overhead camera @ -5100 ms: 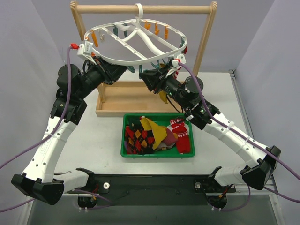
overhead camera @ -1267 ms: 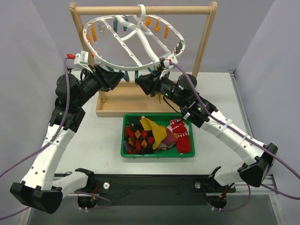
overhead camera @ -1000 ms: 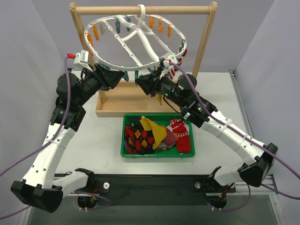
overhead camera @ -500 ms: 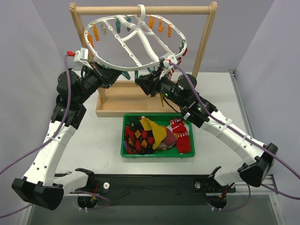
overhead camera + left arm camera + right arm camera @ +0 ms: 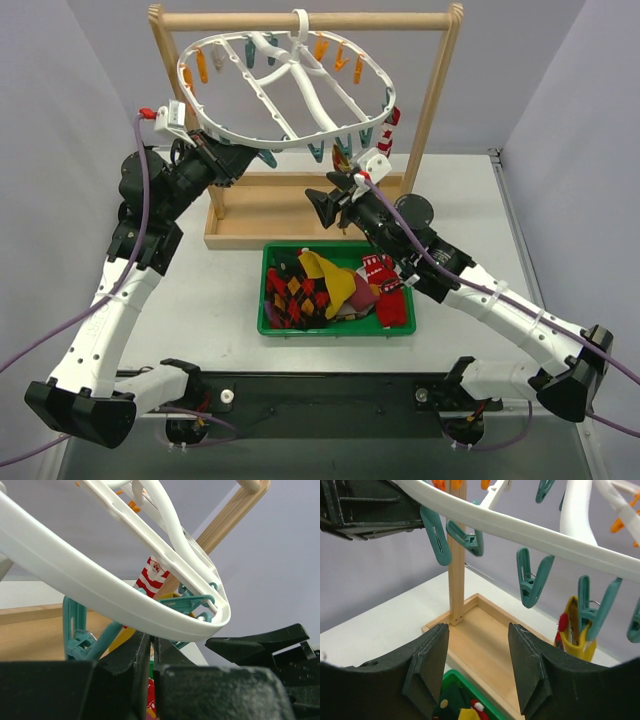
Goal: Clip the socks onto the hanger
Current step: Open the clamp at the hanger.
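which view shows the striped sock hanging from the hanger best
Left wrist: the striped sock hangs in plain sight behind the hanger rim. Top external shows only a sliver; right wrist shows none.

The hanger (image 5: 290, 95) hangs from the rack (image 5: 437, 100), which stands at the back of the table (image 5: 200, 290). In front of the rack's base sits a bin (image 5: 336, 330) holding socks (image 5: 305, 290). Two more hang clipped at the hanger's right.
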